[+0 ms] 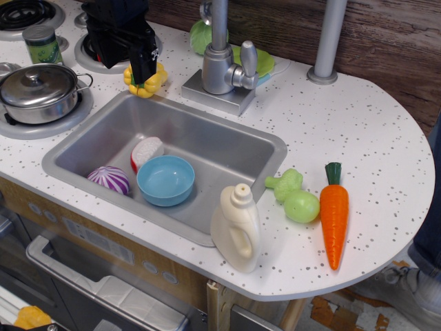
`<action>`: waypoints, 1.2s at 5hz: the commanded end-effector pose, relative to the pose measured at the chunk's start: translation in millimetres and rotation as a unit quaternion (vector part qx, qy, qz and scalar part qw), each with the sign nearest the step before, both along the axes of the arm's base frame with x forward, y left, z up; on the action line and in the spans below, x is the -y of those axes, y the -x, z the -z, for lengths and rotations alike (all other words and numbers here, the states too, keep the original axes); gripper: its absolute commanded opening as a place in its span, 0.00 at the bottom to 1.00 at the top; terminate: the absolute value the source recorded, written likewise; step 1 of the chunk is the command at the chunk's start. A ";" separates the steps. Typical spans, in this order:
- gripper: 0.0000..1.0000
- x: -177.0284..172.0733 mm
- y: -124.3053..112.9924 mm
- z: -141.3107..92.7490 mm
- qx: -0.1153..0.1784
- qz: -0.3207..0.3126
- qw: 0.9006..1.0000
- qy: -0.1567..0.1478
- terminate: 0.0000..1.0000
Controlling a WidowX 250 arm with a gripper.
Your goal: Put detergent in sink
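Observation:
The detergent (238, 231), a cream-white jug-shaped bottle with a round cap, stands upright on the white counter, just outside the front right corner of the sink (220, 148). The sink is a grey steel basin set into the counter. My black gripper (142, 74) is at the back left, beyond the sink's far rim and right over a yellow toy pepper (148, 84), far from the detergent. Its fingers overlap from this angle, but they are open. Nothing shows between them.
In the sink lie a blue bowl (165, 181), a purple toy vegetable (109, 179) and a red-and-white piece (146, 152). The faucet (222, 65) stands behind the sink. A lidded pot (38, 89) and a green-labelled can (43, 45) are on the left. A carrot (334, 214) and a green vegetable (295, 198) lie to the detergent's right.

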State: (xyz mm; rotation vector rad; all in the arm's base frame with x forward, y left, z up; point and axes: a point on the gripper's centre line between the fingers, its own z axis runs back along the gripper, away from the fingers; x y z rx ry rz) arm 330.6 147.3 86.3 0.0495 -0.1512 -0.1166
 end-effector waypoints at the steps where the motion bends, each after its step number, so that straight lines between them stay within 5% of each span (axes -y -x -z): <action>1: 1.00 0.0 0.0 0.0 0.000 0.000 1.000 0.000 0.00; 2: 1.00 35.7 14.8 -39.2 -0.038 -0.113 0.992 -0.029 0.00; 3: 1.00 74.0 31.1 -64.4 -0.062 -0.235 0.969 -0.030 0.00; 5: 1.00 160.3 69.2 -92.8 -0.096 -0.439 0.893 0.017 0.00; 6: 1.00 201.7 84.2 -87.7 -0.088 -0.481 0.872 0.031 0.00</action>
